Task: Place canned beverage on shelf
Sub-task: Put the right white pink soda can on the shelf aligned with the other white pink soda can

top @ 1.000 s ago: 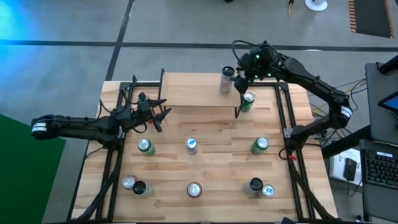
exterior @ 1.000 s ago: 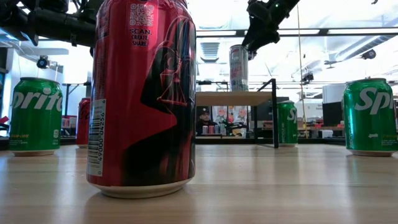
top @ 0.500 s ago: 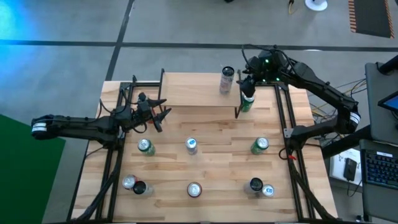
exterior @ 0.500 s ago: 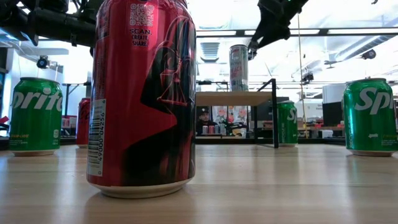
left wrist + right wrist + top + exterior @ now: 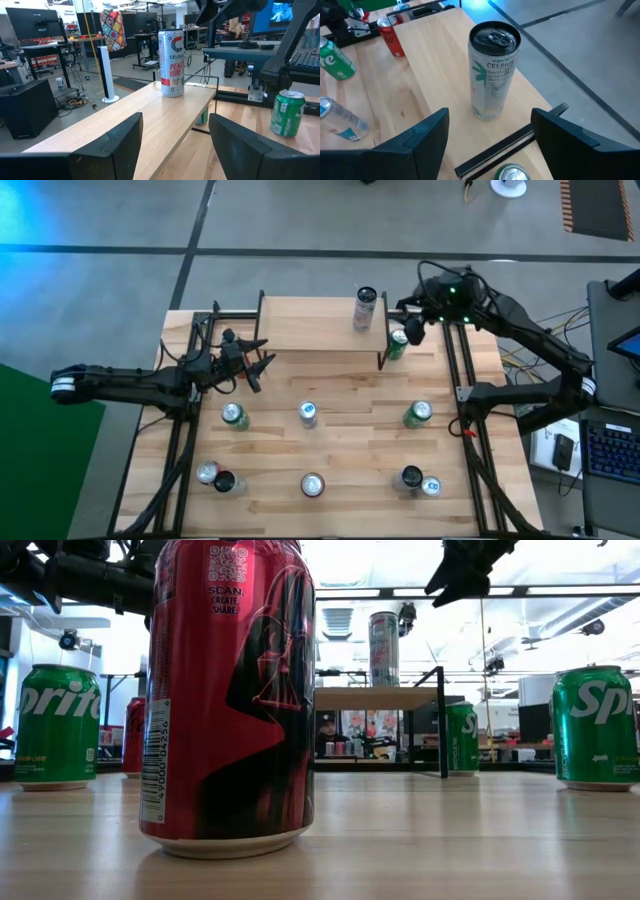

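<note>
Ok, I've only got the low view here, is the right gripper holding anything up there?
Observer: No. The right gripper is open and empty; the tall can stands free on the shelf.
Operator: Where is that gripper over the table?
Observer: Just past the shelf's right end, about over the green can standing there.
Operator: And the left one?
Observer: The left gripper is open and empty, off the shelf's left front corner.

Shelf [image 5: 310, 325] matt light wood; tall can [image 5: 364, 309] glossy metal
</note>
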You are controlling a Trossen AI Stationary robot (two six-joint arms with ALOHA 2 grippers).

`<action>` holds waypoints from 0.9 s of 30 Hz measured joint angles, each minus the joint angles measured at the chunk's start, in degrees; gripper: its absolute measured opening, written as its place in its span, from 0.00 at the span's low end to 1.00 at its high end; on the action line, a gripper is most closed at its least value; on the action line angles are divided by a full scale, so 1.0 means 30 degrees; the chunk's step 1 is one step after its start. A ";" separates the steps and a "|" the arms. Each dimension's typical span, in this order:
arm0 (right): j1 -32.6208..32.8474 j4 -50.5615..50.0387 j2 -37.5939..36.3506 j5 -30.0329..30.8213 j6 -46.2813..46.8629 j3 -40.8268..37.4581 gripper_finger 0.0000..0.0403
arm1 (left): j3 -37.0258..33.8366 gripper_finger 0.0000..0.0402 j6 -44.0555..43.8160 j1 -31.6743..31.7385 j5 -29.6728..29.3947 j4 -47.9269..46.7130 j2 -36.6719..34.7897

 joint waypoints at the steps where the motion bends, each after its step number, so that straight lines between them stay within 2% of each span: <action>1: 0.0000 0.0041 -0.0176 0.0000 0.0091 -0.0106 0.67 | 0.0000 0.54 0.0000 0.0000 0.0000 0.0006 0.0000; 14: 0.0000 0.0050 -0.1819 0.0005 0.0538 -0.1570 0.67 | 0.0000 0.54 0.0000 -0.0002 0.0007 0.0007 0.0000; 27: 0.0000 0.0991 -0.4245 -0.0001 0.1227 -0.4788 0.67 | 0.0000 0.54 0.0007 -0.0002 0.0015 -0.0001 0.0007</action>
